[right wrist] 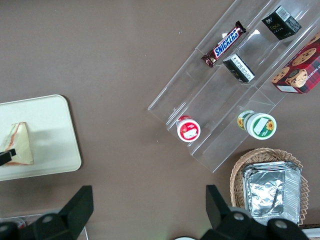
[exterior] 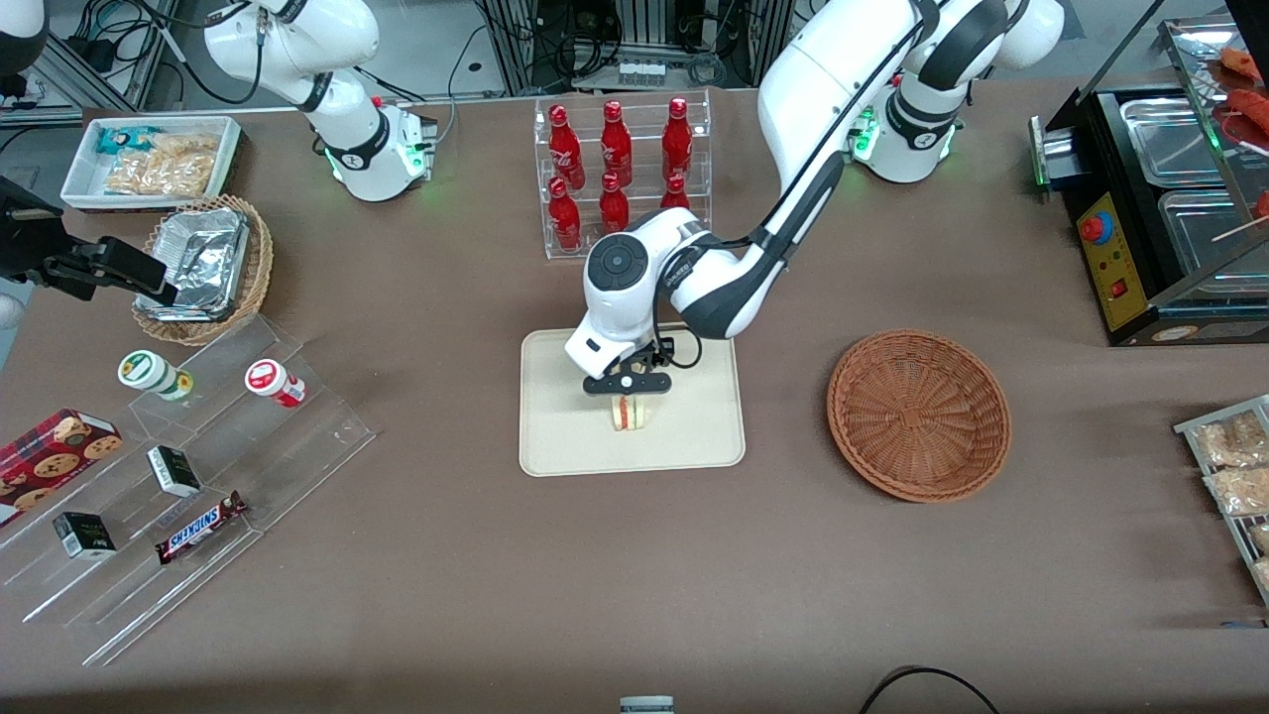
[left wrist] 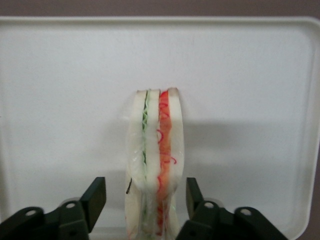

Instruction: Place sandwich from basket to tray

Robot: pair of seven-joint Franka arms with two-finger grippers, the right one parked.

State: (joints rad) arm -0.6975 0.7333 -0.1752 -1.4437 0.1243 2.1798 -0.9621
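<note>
The sandwich (exterior: 627, 413) stands on its edge on the cream tray (exterior: 565, 441), near the tray's middle. My left gripper (exterior: 628, 395) is directly above it, open, with one finger on each side of the bread and a small gap at both sides. In the left wrist view the sandwich (left wrist: 155, 150) shows its green and red filling between the black fingers (left wrist: 95, 200) over the tray (left wrist: 60, 100). The reddish-brown basket (exterior: 919, 414) sits empty beside the tray, toward the working arm's end of the table. The sandwich (right wrist: 19, 145) and tray (right wrist: 55, 135) also show in the right wrist view.
A clear rack of red bottles (exterior: 623, 169) stands farther from the front camera than the tray. A stepped acrylic shelf with snacks (exterior: 178, 476), a tan basket with a foil container (exterior: 203, 268) and a white snack bin (exterior: 149, 159) lie toward the parked arm's end.
</note>
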